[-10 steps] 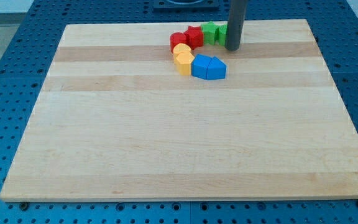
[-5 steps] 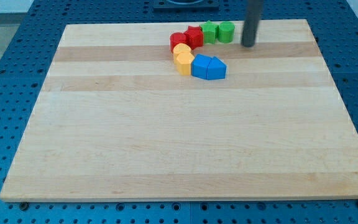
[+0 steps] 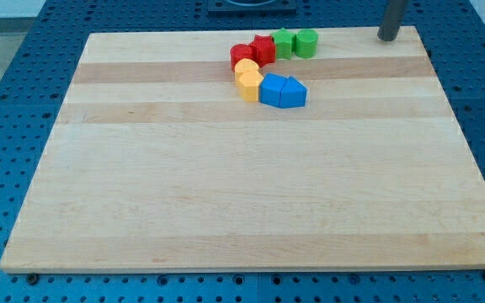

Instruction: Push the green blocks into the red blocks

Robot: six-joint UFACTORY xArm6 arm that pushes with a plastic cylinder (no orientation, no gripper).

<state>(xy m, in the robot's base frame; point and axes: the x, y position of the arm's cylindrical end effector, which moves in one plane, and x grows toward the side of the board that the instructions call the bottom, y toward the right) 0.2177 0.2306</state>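
Two green blocks sit side by side near the board's top edge: a star-like one [image 3: 284,42] and a round one [image 3: 306,42]. The star-like green block touches a red star-shaped block [image 3: 263,49], and a red round block [image 3: 242,56] sits at that one's left. My tip [image 3: 387,37] is at the board's top right, well to the right of the green round block and apart from every block.
Two yellow blocks [image 3: 247,80] sit just below the red ones, and two blue blocks [image 3: 282,91] lie to their right. The wooden board [image 3: 251,194] rests on a blue pegboard table.
My tip has moved away from the green round block, going right and toward the view's top. The blocks have not moved.
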